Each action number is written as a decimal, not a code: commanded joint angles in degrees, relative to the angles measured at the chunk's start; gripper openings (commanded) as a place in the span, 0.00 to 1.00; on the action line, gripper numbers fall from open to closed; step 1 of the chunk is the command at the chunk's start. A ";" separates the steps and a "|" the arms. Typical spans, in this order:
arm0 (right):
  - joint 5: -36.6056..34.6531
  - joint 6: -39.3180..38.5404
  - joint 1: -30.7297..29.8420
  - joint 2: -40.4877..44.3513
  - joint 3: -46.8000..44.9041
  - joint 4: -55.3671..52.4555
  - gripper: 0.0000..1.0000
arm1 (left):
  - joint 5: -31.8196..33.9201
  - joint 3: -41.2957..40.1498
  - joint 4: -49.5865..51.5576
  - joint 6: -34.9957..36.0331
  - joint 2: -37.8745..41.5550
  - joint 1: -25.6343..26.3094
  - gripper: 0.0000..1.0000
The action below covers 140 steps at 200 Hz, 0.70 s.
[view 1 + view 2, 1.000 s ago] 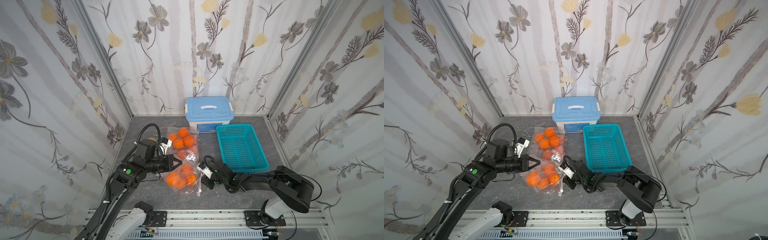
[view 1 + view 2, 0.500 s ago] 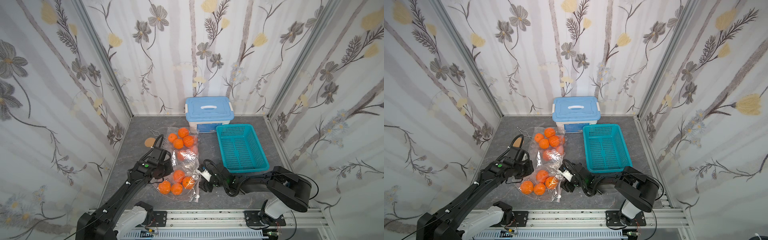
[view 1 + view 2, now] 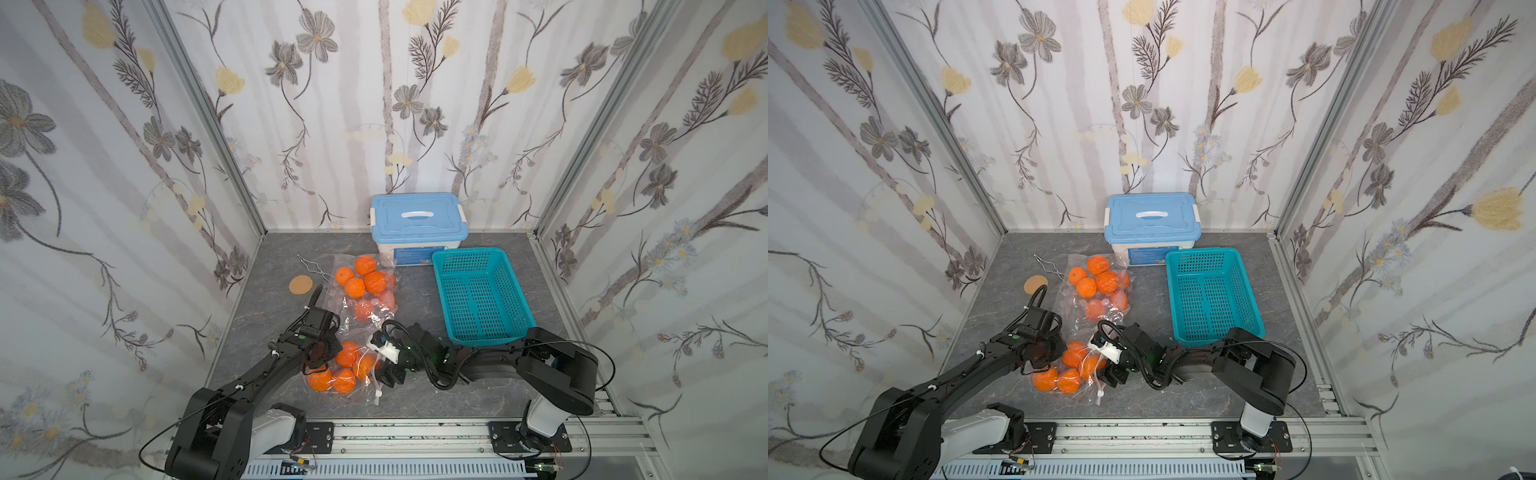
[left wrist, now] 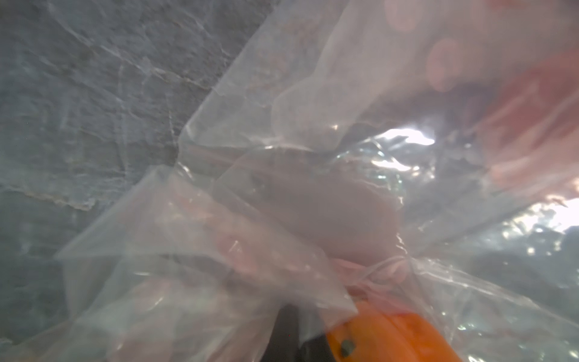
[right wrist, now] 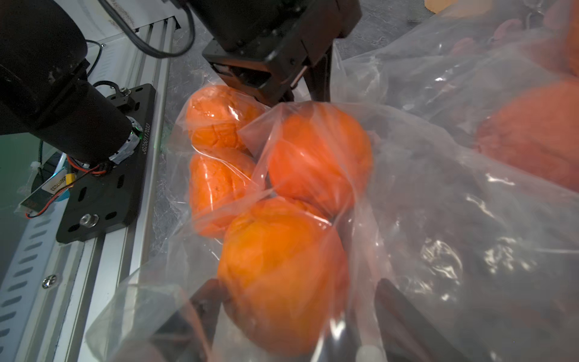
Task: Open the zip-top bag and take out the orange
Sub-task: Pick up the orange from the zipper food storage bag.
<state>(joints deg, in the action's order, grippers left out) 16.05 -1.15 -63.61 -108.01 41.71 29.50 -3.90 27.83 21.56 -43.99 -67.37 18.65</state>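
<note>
**Both top views.** The bag [image 3: 371, 394] of oranges [image 3: 347, 376] lies on the near bench [image 3: 436, 399]. The left fingers [image 3: 314, 362] are at its left edge. The right fingers [image 3: 388, 376] are at its right edge, against the film.

**Left wrist.** The closed fingers pinch bunched film, with an orange [image 4: 391, 338] just beside them.

**Right wrist.** The fingers are spread wide, with a film-covered orange [image 5: 282, 275] between them. The left fingers [image 5: 315, 78] stand together at the bag's left edge.
</note>
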 commanded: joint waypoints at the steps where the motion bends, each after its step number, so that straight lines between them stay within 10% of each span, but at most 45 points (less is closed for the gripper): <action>1: 1.36 -1.45 -1.01 -1.91 2.87 -0.83 0.79 | -3.84 -0.93 -4.76 -1.46 -0.60 -0.02 0.00; 140: -1.54 0.54 1.37 7.82 -5.02 -7.87 0.43 | -0.99 -2.41 -2.64 -1.52 6.76 -0.35 0.00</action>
<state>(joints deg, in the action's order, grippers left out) 15.68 -1.08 -63.77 -103.46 40.12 20.47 -7.01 25.89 18.22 -45.08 -61.43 18.57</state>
